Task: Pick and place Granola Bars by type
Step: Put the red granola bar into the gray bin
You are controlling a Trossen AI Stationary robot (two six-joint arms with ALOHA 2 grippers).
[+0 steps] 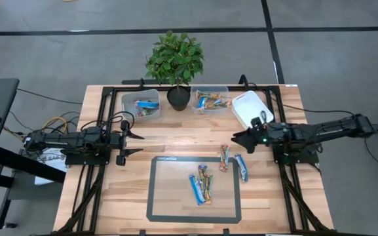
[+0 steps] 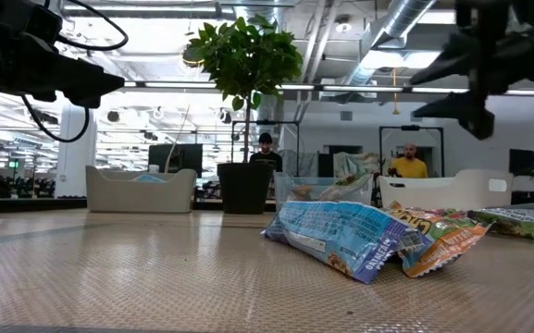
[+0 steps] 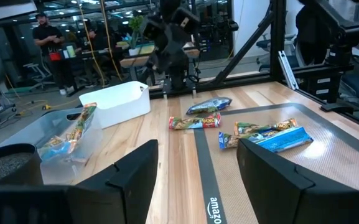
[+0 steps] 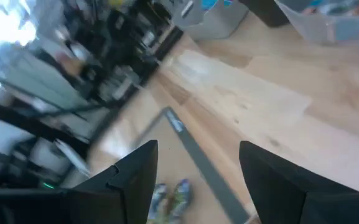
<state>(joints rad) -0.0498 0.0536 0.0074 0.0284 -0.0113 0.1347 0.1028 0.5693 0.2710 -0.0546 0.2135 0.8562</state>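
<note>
Several granola bars lie flat in the middle of the table. A blue one (image 1: 194,190) and a tan and green one (image 1: 205,185) rest on the dark-edged mat (image 1: 159,196). A red and green bar (image 1: 225,158) and a blue bar (image 1: 241,167) lie at the mat's far right corner. More bars sit in two clear tubs (image 1: 141,105) (image 1: 209,99) at the far edge. My left gripper (image 1: 136,143) (image 3: 198,149) hovers open at the table's left, pointing level at the bars. My right gripper (image 1: 238,140) (image 4: 198,149) hovers open at the right, above the table, with nothing between its fingers.
A potted plant (image 1: 175,65) stands between the two clear tubs at the far edge. A white tub (image 1: 251,108) lies at the far right, close behind my right gripper. Bare wood shows left and right of the mat. People stand in the room beyond the table.
</note>
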